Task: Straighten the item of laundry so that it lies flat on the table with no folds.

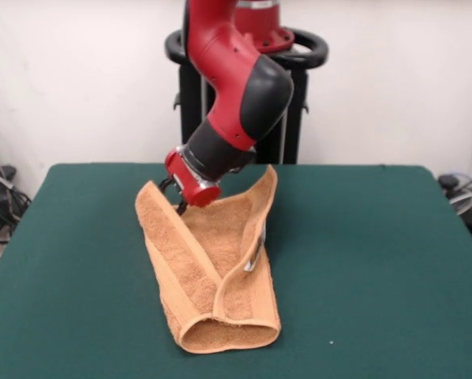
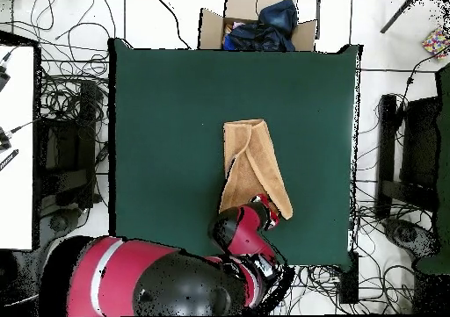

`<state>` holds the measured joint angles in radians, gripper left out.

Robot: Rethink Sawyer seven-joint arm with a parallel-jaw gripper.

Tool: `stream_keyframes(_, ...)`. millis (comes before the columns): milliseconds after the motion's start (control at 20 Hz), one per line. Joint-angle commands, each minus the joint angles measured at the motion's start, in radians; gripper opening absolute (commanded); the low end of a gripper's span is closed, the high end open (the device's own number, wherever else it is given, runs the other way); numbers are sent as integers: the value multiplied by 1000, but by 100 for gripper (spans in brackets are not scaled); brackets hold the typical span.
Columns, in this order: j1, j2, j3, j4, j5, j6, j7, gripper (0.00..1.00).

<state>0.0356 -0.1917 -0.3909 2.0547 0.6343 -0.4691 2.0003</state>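
Orange-tan towel [image 1: 212, 268] lay folded mid-tabletop [image 1: 378, 260], long axis toward robot | gripper [image 1: 178, 207] sat at its robot-side end | finger state: could not tell | folds remained

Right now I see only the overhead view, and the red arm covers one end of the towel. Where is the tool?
Observer: The tool is down low at the towel's end nearest the pedestal.
Operator: Is the cloth flat?
Observer: No. One long edge stands up off the table, rising toward the arm.
Operator: And the other end?
Observer: Both sides curl inward there, leaving a hollow loop.
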Motion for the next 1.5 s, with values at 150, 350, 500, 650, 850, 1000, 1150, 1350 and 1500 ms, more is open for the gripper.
stream_keyframes(150,-5,-4,117,-89,18,-20,247,100)
stream_keyframes(350,-34,-117,118,-47,-17,41,248,100)
stream_keyframes(500,-58,-190,136,-21,-53,40,273,100)
stream_keyframes(650,-26,-233,109,-20,-31,44,249,100)
stream_keyframes(850,-52,-225,139,-40,-55,35,245,100)
stream_keyframes(1000,-9,-169,93,-65,-3,-35,226,100)
stream_keyframes(1150,-18,-122,108,-76,2,-47,232,100)
stream_keyframes(1350,-40,-105,139,-85,-26,-21,231,100)
stream_keyframes(1500,-31,-91,143,-85,-21,-28,241,100)
